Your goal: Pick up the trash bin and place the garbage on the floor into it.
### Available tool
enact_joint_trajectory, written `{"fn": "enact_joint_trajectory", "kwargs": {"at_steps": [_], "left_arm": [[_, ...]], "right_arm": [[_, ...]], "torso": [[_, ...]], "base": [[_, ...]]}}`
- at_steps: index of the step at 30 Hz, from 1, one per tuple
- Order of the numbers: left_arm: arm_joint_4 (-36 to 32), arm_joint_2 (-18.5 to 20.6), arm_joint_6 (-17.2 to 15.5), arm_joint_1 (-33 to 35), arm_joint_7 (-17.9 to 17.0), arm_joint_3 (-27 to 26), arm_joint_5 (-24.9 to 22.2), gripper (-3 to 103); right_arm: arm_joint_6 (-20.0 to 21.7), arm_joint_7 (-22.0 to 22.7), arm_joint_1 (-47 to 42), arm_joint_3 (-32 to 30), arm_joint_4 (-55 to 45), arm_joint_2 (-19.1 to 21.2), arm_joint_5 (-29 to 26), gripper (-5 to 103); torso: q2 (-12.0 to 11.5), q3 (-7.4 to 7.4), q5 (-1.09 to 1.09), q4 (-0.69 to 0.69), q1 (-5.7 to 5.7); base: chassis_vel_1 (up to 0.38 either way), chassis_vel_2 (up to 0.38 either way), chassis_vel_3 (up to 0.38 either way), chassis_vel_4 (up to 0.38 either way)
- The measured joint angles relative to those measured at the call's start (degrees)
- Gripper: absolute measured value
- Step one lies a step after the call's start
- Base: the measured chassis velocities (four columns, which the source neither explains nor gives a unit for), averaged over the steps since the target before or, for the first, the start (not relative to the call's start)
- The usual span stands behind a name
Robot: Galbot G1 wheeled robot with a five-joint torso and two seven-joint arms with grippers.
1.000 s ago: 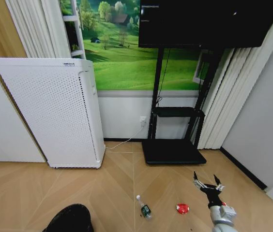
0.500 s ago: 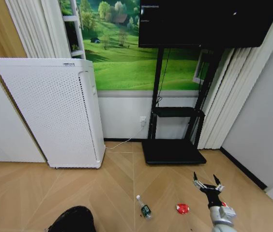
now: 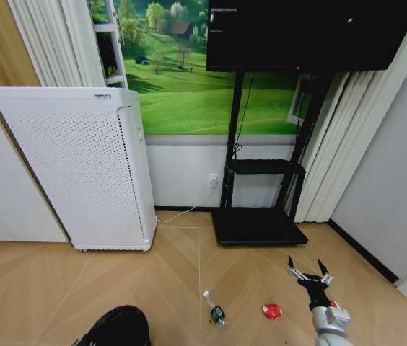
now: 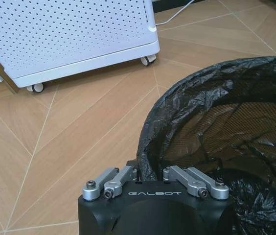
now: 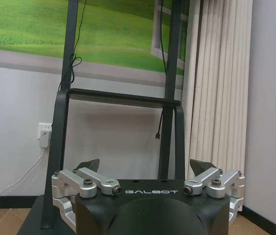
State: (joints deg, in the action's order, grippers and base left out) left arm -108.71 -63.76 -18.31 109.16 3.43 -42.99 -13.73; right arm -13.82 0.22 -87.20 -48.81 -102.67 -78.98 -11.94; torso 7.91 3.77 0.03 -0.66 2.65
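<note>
Clamped on the rim of the small black round trash bin (image 4: 226,142), the left gripper (image 4: 150,172) is pinching the crinkled black liner bag (image 4: 177,112) and the mesh wall together between its fingers, at the near edge of the bin's mouth. In the head view the trash bin (image 3: 117,326) is showing as a dark rounded shape low on the robot's left, over the light brown herringbone wooden floor (image 3: 167,274), near the tall white perforated appliance on castors (image 3: 81,166).

Off to the robot's right, the right gripper (image 3: 309,274) is hanging with its fingers spread wide apart and holding nothing, pointed toward the black television stand (image 5: 118,103) by the wall.

Judging by this, the bin-carrying step is in hand: the bin appears gripped, while the garbage is lying out on the floor. The clear small bottle with a green label (image 3: 214,308) and the red crumpled wrapper (image 3: 272,311) are sitting apart from each other between the bin and the right gripper; a small red-and-white scrap (image 3: 333,304) is peeking out just beside the right arm.

The next move probably calls for bringing the bin's mouth close to the litter and lowering the open right gripper onto one piece.

Inside the bin, only the loose folds of the liner are visible; no litter is showing in it.
</note>
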Motion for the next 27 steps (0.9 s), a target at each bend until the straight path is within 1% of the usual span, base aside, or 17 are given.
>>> {"fn": "enact_joint_trajectory", "kwargs": {"at_steps": [8,12,15,18,19,21,22,24,25,27], "left_arm": [[0.01,-0.29,0.26,0.04,-0.16,0.07,0.26,18],[-0.04,-0.49,1.13,-0.16,-0.5,0.22,0.34,18],[-0.39,-0.96,2.52,-0.4,-1.0,0.13,0.84,18],[-1.71,-1.6,4.89,-0.77,-1.78,-0.73,2.06,11],[-1.71,-1.6,4.89,-0.77,-1.78,-0.73,2.06,11],[-2.09,-1.91,6.79,-1.38,-2.03,-1.32,3.79,9],[-2.09,-1.91,6.79,-1.38,-2.03,-1.32,3.79,9],[-2.34,-2.32,8.0,-2.11,-2.28,-1.88,4.74,7],[-2.54,-2.6,8.17,-2.52,-2.59,-2.27,4.6,6],[-2.68,-2.78,8.17,-2.75,-2.67,-2.39,4.2,6]], "right_arm": [[-0.24,0.03,0.3,0.12,0.33,-0.03,0.2,100],[-0.28,0.05,0.34,0.14,0.5,-0.03,0.23,100],[-0.47,0.05,0.36,0.15,0.83,-0.09,0.38,100],[-0.75,0.05,0.36,0.18,1.17,-0.15,0.54,100],[-0.75,0.05,0.36,0.18,1.17,-0.15,0.54,100],[-0.83,0.01,0.36,0.23,1.26,-0.14,0.51,100],[-0.83,0.01,0.36,0.23,1.26,-0.14,0.51,100],[-0.83,0.0,0.36,0.36,1.06,-0.18,0.24,100],[-0.82,-0.01,0.35,0.39,0.93,-0.19,0.24,100],[-0.82,-0.02,0.33,0.42,0.92,-0.19,0.24,100]], "torso": [[0.0,0.0,-0.02,0.0,0.0],[0.0,0.01,-0.05,0.0,0.0],[-0.01,0.02,-0.1,0.0,0.01],[-0.01,0.02,-0.07,-0.02,0.01],[-0.01,0.02,-0.07,-0.02,0.01],[-0.01,0.02,-0.07,-0.01,0.01],[-0.01,0.02,-0.07,-0.01,0.01],[-0.01,0.01,-0.06,-0.01,0.01],[-0.01,0.01,-0.03,-0.01,0.01],[-0.01,0.02,-0.04,0.01,0.01]], "base": [[0.0,0.0,0.0,0.0],[0.0,0.0,0.0,0.0],[0.0,0.0,0.0,0.0],[0.0,0.0,0.0,0.0],[0.0,0.0,0.0,0.0],[0.0,0.0,0.0,0.0],[0.0,0.0,0.0,0.0],[0.0,0.0,0.0,0.0],[0.0,0.0,0.0,0.0],[0.0,0.0,0.0,0.0]]}}
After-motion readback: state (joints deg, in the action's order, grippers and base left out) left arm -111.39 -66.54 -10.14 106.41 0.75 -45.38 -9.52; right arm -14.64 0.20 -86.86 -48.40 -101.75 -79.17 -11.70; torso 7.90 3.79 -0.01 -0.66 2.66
